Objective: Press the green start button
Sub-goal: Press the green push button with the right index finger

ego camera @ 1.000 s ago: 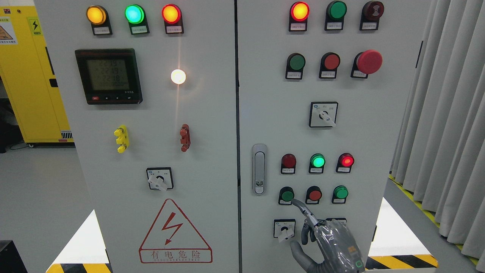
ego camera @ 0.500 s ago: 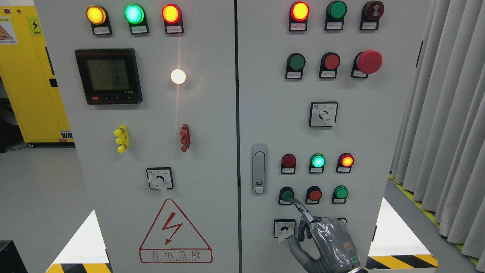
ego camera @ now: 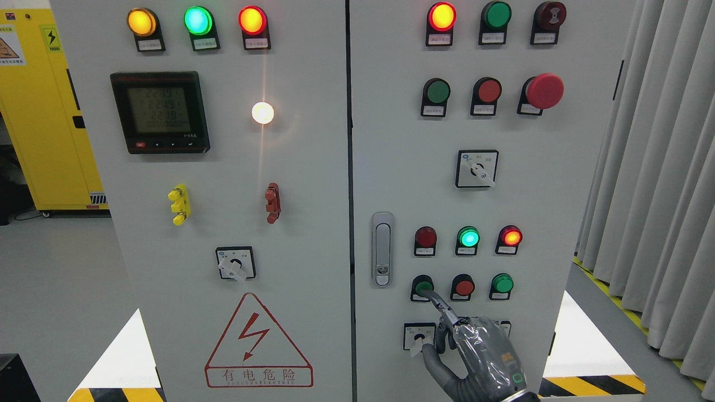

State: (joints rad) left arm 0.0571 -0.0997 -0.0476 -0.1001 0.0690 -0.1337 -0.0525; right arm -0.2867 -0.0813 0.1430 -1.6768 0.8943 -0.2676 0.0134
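On the right door, low: our right hand (ego camera: 480, 360), fingers curled, holding nothing, index tip on the green button (ego camera: 423, 286) to press it.

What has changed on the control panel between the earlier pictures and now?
The right hand moved slightly up and left, and its index fingertip now covers the lower edge of the green start button; earlier it was already at that edge. Nothing was grasped. The green indicator lamp stayed lit, and the rotary switch did not turn.
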